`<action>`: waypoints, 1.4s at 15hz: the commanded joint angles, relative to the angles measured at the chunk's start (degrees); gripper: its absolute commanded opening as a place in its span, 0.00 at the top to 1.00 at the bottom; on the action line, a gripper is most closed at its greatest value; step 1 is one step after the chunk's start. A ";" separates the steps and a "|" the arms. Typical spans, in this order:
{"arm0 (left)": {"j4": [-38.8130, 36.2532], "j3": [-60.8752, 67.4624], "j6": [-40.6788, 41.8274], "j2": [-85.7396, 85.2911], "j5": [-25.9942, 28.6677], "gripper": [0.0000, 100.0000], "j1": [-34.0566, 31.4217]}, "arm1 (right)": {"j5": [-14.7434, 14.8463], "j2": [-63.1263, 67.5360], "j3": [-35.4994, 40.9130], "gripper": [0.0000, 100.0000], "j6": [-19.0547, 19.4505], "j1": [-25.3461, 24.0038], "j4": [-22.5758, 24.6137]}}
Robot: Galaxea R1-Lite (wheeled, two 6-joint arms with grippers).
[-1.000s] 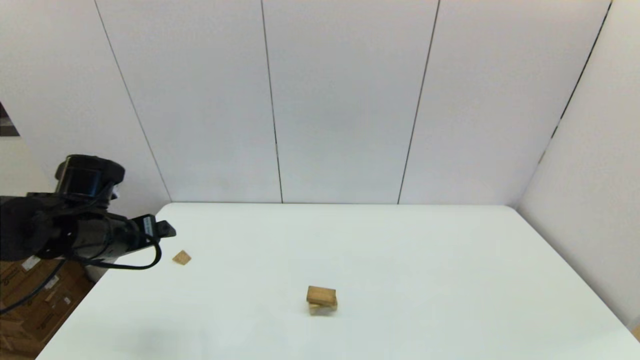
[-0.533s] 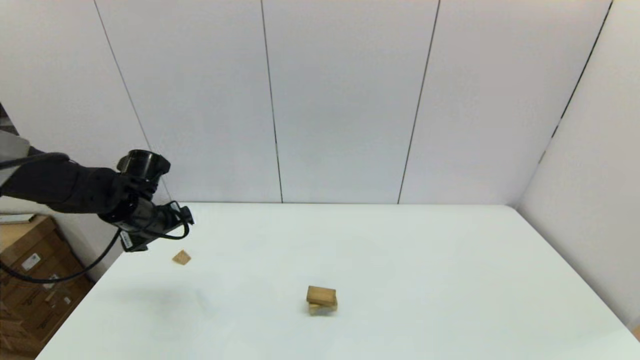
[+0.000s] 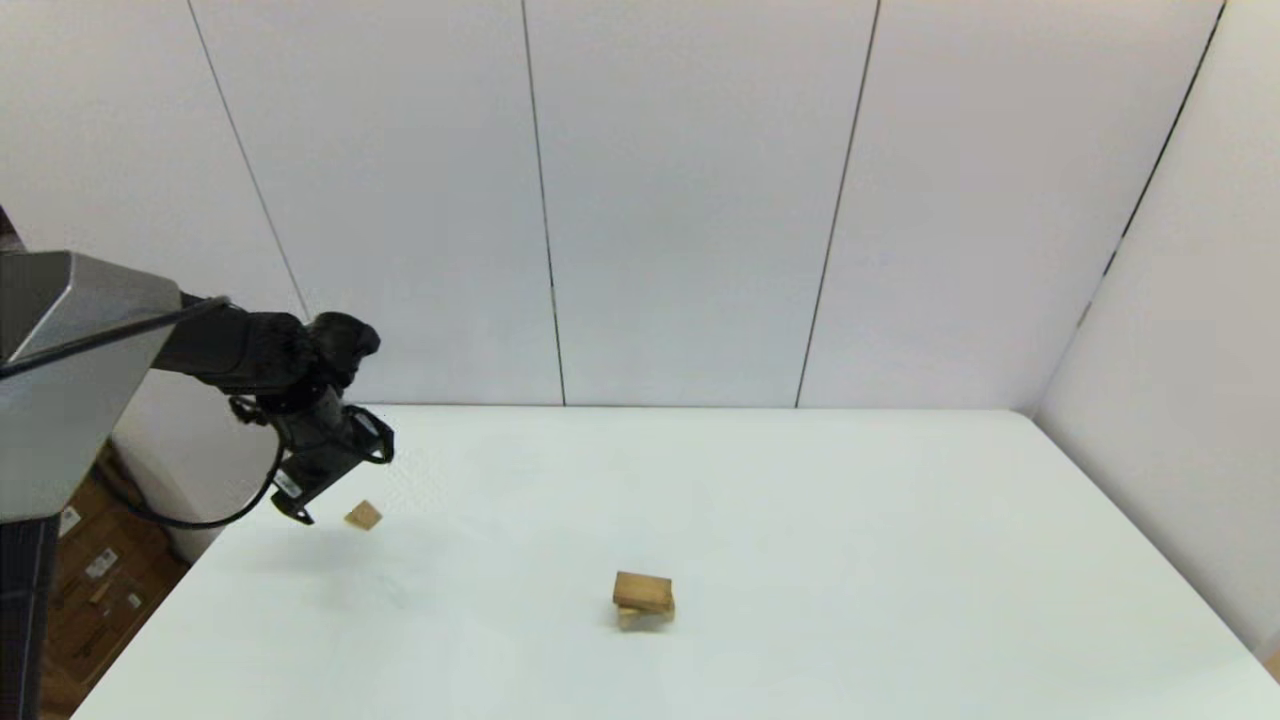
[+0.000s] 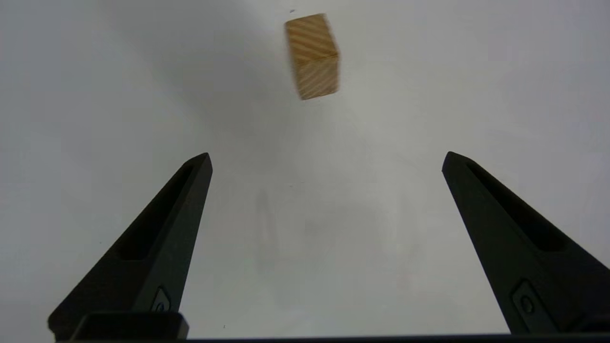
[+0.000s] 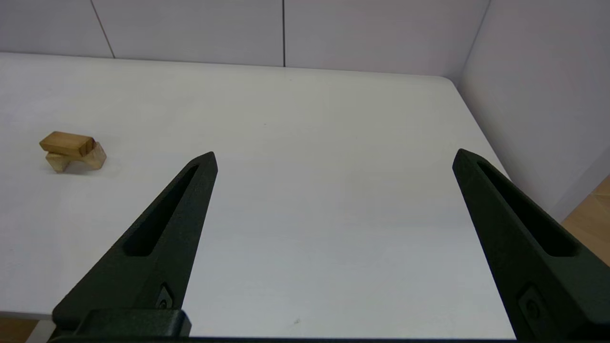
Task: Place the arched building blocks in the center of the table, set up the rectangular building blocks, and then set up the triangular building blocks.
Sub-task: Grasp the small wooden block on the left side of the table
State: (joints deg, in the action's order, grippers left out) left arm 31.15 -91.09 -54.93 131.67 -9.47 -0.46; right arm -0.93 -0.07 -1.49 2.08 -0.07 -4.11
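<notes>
The triangular block lies far left on the surface, just right of the left claw, which hangs wide and empty. The right claw, also wide, is parked well apart, so the left arm is nearer

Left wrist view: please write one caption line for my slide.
Open left gripper hovers above the white table, with the small triangular block lying ahead of its fingertips.
</notes>
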 commanded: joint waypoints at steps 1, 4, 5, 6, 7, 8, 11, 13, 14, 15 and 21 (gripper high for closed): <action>1.99 -2.08 0.09 4.47 -0.28 0.00 -0.06 | -0.04 0.07 -0.01 0.00 0.02 -0.01 -0.02; 1.90 -2.52 0.17 5.26 -0.46 0.00 -0.24 | -0.04 -0.01 -0.01 0.00 0.02 -0.01 -0.02; 1.81 -3.04 0.09 5.53 -0.37 0.00 -0.33 | -0.04 0.07 -0.01 0.00 0.02 -0.01 -0.02; 1.20 -3.57 -0.09 5.97 -0.46 0.00 -0.33 | -0.04 -0.01 -0.01 0.00 0.02 -0.01 -0.02; 0.32 -5.15 -0.53 7.28 -0.55 0.00 -0.42 | -0.04 0.07 -0.01 0.00 0.02 -0.01 -0.02; 0.05 -5.94 -0.53 8.16 -0.81 0.00 -0.68 | -0.04 0.07 -0.01 0.00 0.02 -0.01 -0.02; -0.12 -7.79 -0.62 11.06 -2.48 0.00 -1.21 | -0.04 0.07 -0.01 0.00 0.02 -0.01 -0.02; -2.32 -8.23 -0.70 13.35 -4.94 0.00 -1.38 | -0.04 0.07 -0.01 0.00 0.02 -0.01 -0.02; -2.41 -8.32 -0.70 13.44 -4.85 0.00 -1.47 | -0.04 0.07 -0.01 0.00 0.02 -0.01 -0.02; -2.41 -8.32 -0.62 13.35 -4.59 0.00 -1.47 | -0.04 0.07 -0.01 0.00 0.02 -0.01 -0.02; -2.41 -9.99 -0.44 14.49 -4.59 0.00 -1.47 | -0.04 0.07 -0.01 0.00 0.02 -0.01 -0.02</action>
State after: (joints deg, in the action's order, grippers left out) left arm 28.61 -100.68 -55.09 145.84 -13.97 -1.90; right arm -0.94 -0.07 -1.49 2.08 -0.07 -4.11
